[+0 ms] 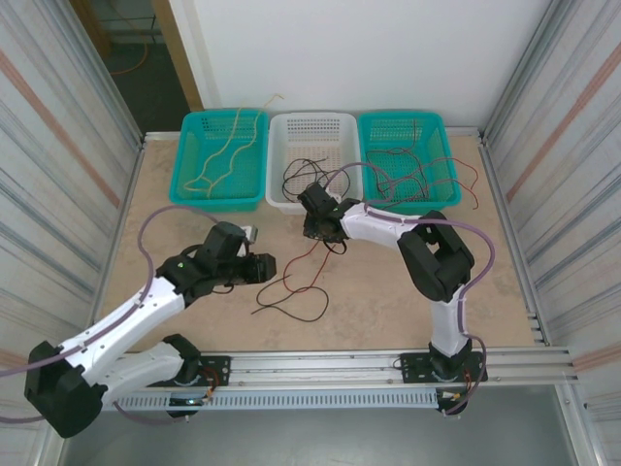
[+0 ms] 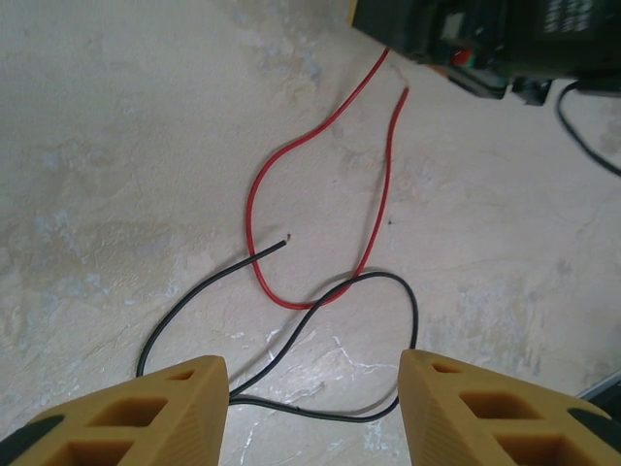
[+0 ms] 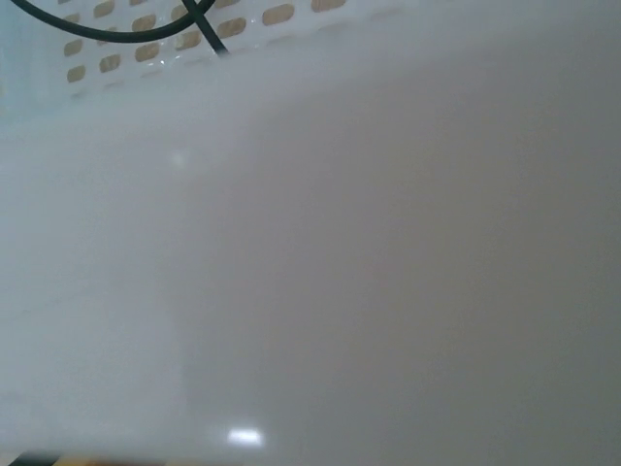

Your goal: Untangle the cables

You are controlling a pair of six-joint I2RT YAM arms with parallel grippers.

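Loose cables lie on the table between the arms: a red cable (image 1: 307,260) (image 2: 254,199) bent into a long loop, and a black cable (image 1: 291,309) (image 2: 408,301) crossing over it. My left gripper (image 1: 264,268) (image 2: 312,374) is well above them and open. A bend of the black cable lies across the gap between its yellow fingers (image 2: 165,408). My right gripper (image 1: 318,218) is close against the front wall of the white basket (image 3: 320,243). Its black body (image 2: 466,39) is at the red cable's far end. Its fingertips are hidden.
Three baskets stand in a row at the back. A teal basket (image 1: 218,201) holds tan cables, the white basket (image 1: 287,203) holds black cables (image 3: 97,31), and another teal basket (image 1: 415,202) holds red and black ones. Corrugated walls close in both sides.
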